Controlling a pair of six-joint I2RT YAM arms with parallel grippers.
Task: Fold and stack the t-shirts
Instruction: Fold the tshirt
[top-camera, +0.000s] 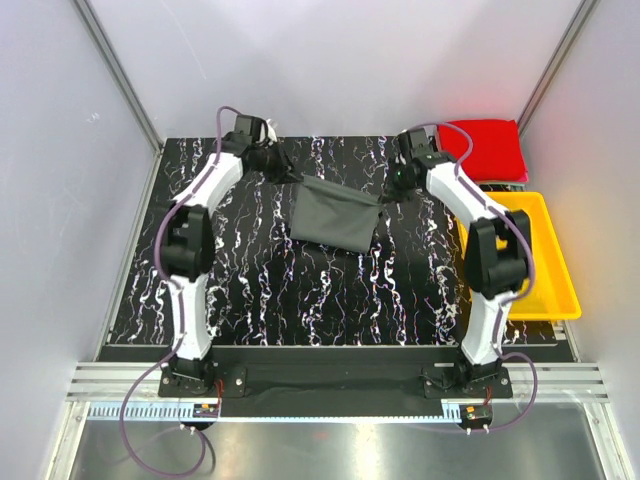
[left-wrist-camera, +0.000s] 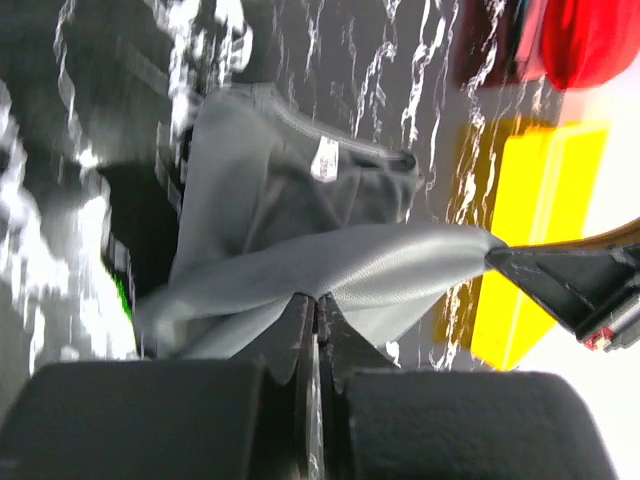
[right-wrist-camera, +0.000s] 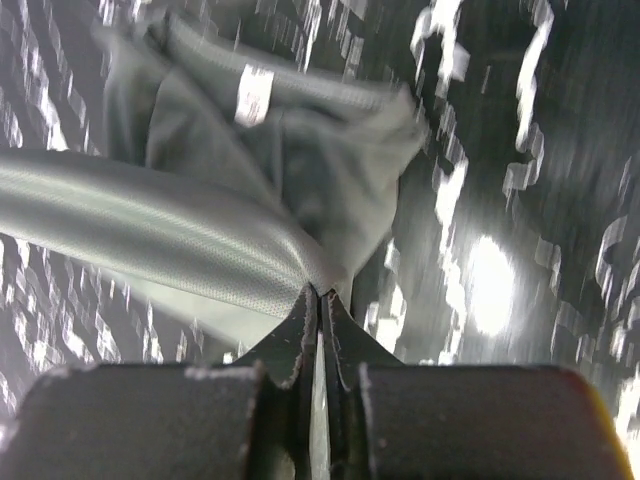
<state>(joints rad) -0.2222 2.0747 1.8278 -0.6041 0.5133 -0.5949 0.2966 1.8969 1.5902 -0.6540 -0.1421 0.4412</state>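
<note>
Grey mesh-knit t-shirt (top-camera: 335, 218) hanging taut over black white-veined tabletop (top-camera: 300, 300), left gripper (left-wrist-camera: 315, 298) pinching one upper corner, right gripper (right-wrist-camera: 322, 290) clamping the other

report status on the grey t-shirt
Left gripper and right gripper both shut on grey t-shirt. Shirt stretched between them, mid-table. Nothing in the way; red folded shirt at far right.

Your gray t-shirt (top-camera: 335, 218), folded to a rough rectangle, hangs stretched over the far middle of the desk (top-camera: 250, 290). The left end effector (left-wrist-camera: 315, 298) and right end effector (right-wrist-camera: 320, 290) pinch its upper corners, and its white neck label (left-wrist-camera: 325, 158) shows. A red t-shirt (top-camera: 487, 148) lies folded at the far right.
</note>
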